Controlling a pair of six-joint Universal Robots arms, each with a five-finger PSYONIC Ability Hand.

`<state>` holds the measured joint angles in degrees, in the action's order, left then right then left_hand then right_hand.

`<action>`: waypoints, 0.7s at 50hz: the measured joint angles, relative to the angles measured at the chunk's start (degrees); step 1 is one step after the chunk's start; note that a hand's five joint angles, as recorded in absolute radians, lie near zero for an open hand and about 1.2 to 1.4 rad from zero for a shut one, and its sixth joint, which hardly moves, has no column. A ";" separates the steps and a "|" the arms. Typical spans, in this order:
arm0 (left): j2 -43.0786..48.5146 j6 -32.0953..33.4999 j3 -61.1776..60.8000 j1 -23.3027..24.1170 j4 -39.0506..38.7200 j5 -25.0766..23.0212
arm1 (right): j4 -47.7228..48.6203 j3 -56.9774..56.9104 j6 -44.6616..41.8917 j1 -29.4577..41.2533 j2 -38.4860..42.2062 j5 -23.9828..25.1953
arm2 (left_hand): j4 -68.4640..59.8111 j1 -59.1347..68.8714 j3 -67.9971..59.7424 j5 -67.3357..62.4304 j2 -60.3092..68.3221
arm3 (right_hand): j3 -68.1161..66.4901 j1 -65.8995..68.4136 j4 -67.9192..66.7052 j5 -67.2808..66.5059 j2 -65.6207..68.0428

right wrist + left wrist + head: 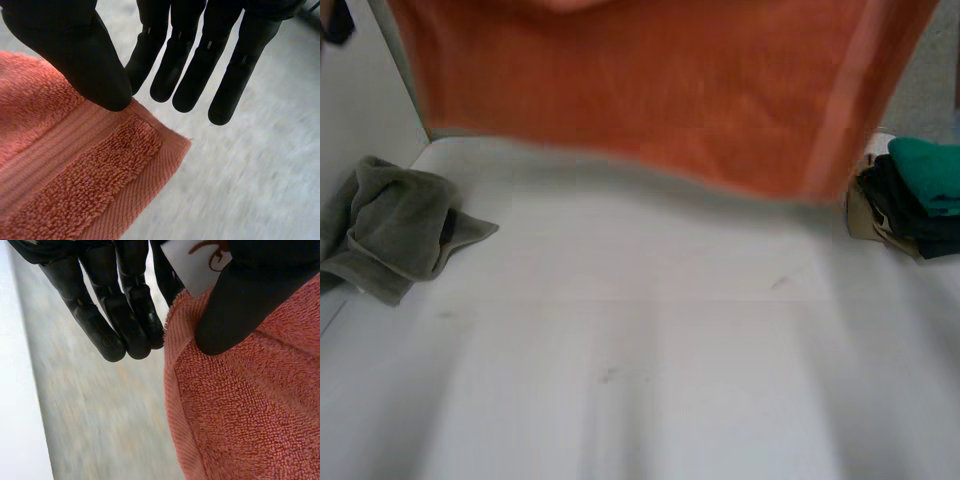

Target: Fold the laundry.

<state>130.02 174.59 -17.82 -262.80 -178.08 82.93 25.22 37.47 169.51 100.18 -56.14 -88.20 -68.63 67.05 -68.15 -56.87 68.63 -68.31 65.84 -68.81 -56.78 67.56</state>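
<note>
An orange terry towel [650,90] hangs spread out above the far part of the white table [640,360], its lower edge free in the air. In the left wrist view my left hand [120,315] pinches the orange towel [250,415] at a corner with a white label, thumb [235,305] pressed on the cloth, the other fingers straight beside the edge. In the right wrist view my right hand [200,65] grips the other corner of the towel [75,175], thumb [85,65] on its woven border, fingers straight past it.
A crumpled grey-green towel [400,225] lies at the table's left side. A stack of folded dark and green cloths [920,195] sits at the right edge. A white wall [360,100] stands at the far left.
</note>
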 measured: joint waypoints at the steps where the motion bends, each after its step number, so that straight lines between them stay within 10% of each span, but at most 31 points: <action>1: -0.78 -1.27 -0.69 -0.04 -1.07 0.39 | 1.95 1.74 1.02 0.00 -1.41 0.05 | 0.00 0.00 0.00 0.00 0.00 | 0.00 0.00 0.00 -0.12 0.00; 17: -0.94 3.25 -29.50 -2.82 -6.40 -5.10 | 0.62 33.09 2.34 -1.18 -10.27 11.18 | -0.01 0.00 -0.02 0.00 0.02 | 0.00 0.00 -0.01 -0.27 0.00; 35: 5.82 35.29 -42.20 -4.67 6.41 -4.31 | -3.69 50.79 -12.33 -1.81 -1.20 16.61 | 17.79 -17.65 17.08 15.88 -17.73 | 0.00 0.00 -0.01 -0.30 0.00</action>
<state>135.84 209.88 -60.01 -267.47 -171.67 78.62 21.53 88.26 157.18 98.37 -57.34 -71.59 -50.84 49.40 -51.07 -40.99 50.90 -68.31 65.85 -68.82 -57.08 67.56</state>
